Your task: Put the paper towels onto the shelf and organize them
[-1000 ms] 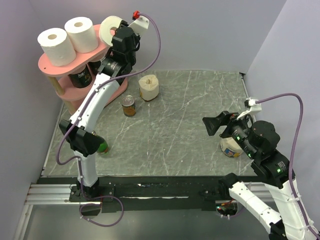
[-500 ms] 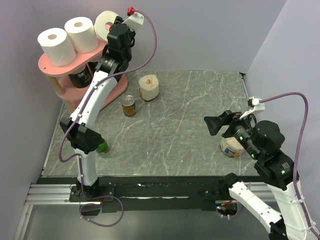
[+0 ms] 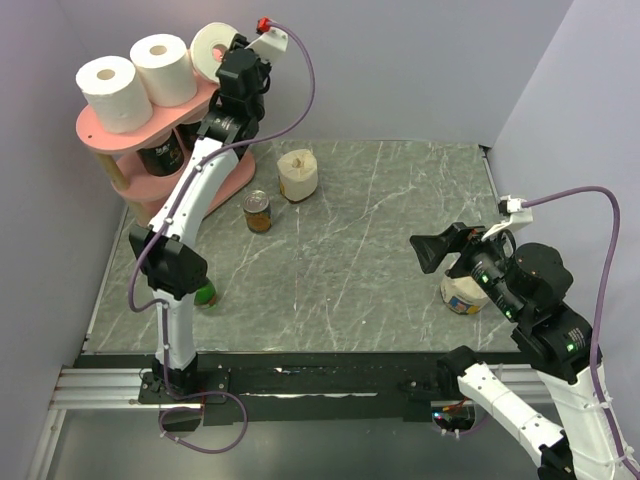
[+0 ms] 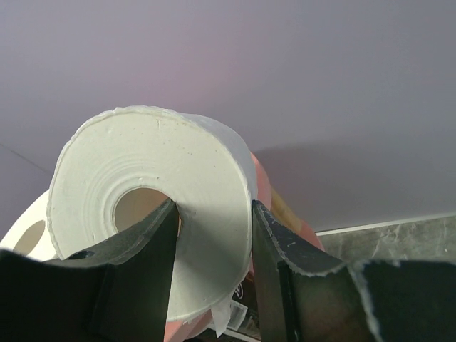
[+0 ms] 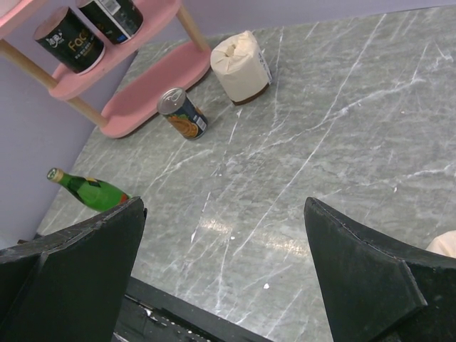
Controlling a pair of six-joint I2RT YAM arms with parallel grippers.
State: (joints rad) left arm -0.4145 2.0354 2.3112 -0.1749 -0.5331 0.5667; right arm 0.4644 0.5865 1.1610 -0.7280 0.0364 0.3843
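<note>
On top of the shelf (image 3: 100, 138), two rolls (image 3: 107, 90) stand just left of our left claw (image 4: 211, 221). That claw is clamped on a third roll (image 4: 178, 160), which is tipped on its side. A loose roll (image 3: 297, 174) sits between our claws. Our right claw (image 5: 224, 214) is wide apart and holds nothing. A last roll (image 3: 460, 295) sits just beside it.

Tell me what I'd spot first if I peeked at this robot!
The tall pink shelf in the far left corner, with two fat white rolls on its top board. Right beside them, the left gripper pinches a third roll, one finger inside its hole. The right gripper hangs wide open over the grey table.
</note>
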